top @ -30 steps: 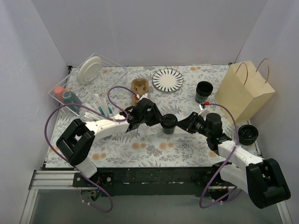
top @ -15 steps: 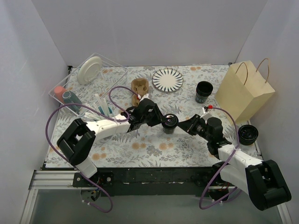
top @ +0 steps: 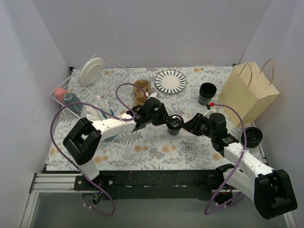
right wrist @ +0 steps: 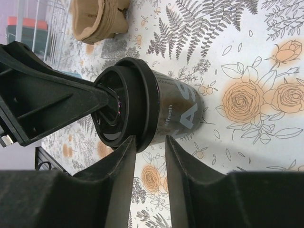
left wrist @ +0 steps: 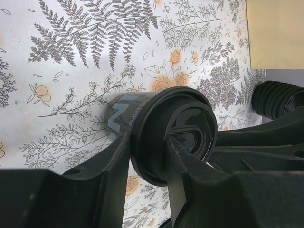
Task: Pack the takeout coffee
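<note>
1. now the small dark lidded cup (top: 174,124) is upright over the floral surface (top: 142,152), lid facing up.
2. left jaws pinch its lid rim; right jaws, side-on to its long axis, stand narrowly parted at that rim, grip unclear.
3. the top and left wrist views show the tan paper bag (top: 249,92), well right.

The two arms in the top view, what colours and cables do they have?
The left arm and right arm have white links and black joints. A looping purple cable runs along each. Their fingers are flat and black.
</note>
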`<state>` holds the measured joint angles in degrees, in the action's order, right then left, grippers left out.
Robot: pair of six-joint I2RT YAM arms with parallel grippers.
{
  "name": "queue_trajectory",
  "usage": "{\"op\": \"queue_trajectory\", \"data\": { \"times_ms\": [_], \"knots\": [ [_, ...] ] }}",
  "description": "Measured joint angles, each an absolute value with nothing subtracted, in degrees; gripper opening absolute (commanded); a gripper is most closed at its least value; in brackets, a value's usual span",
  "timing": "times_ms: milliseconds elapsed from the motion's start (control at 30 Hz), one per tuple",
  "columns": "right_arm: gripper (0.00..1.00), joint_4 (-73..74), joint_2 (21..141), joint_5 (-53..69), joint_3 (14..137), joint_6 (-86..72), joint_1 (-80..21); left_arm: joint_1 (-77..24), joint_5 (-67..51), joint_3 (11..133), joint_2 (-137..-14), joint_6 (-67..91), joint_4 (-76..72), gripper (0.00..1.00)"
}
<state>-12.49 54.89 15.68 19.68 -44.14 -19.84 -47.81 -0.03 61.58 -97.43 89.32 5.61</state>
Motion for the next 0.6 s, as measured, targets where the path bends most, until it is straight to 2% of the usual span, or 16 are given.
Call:
{"op": "queue_trajectory", "data": {
  "times_ms": [300,433,600],
  "knots": [
    [0.48,-4.19,53.69,15.40,24.29,-39.72,-19.11,-47.88,-0.01,61.89,-97.49,87.24,5.74,0.27],
    [0.54,-3.46,54.24,16.97,27.38,-37.12,-17.34,-47.92,-0.10,62.19,-97.65,85.91,5.78,0.27],
    [0.54,-5.34,58.17,22.09,29.17,-33.54,-14.20,-47.90,-0.58,62.39,-97.73,84.07,5.65,0.27]
  ]
}}
